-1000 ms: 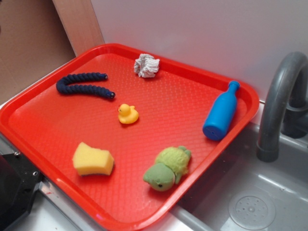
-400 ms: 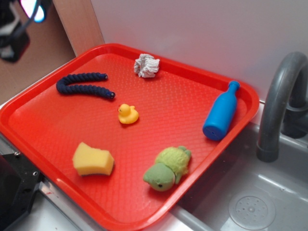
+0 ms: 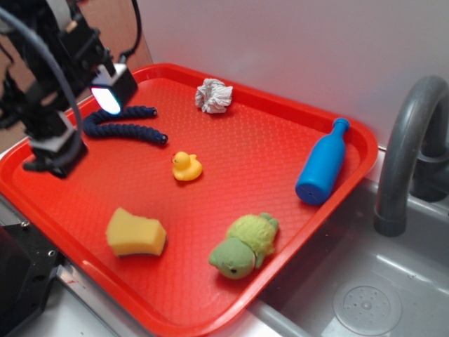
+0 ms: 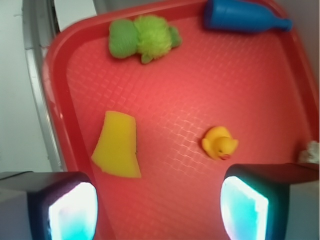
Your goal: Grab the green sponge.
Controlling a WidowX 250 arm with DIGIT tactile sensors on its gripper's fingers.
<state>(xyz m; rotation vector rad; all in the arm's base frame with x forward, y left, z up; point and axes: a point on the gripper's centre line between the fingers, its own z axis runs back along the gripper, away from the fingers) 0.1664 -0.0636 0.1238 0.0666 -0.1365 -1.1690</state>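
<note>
While its two fingers stand wide apart with nothing between them, the gripper hangs above the left part of the red tray, tilted so that the lit pads face down toward the tray floor; the black arm rises from it toward the upper left corner of the exterior view. One finger sits over the curled dark blue rope, the other nearer the tray's left rim. The green sponge (yellow in colour, with curved sides) lies flat on the tray near its front edge, well apart from the gripper; in the wrist view it shows ahead of the left finger. The yellow duck stands mid-tray; the green plush turtle lies to the sponge's right; a blue bottle lies by the tray's right rim.
</note>
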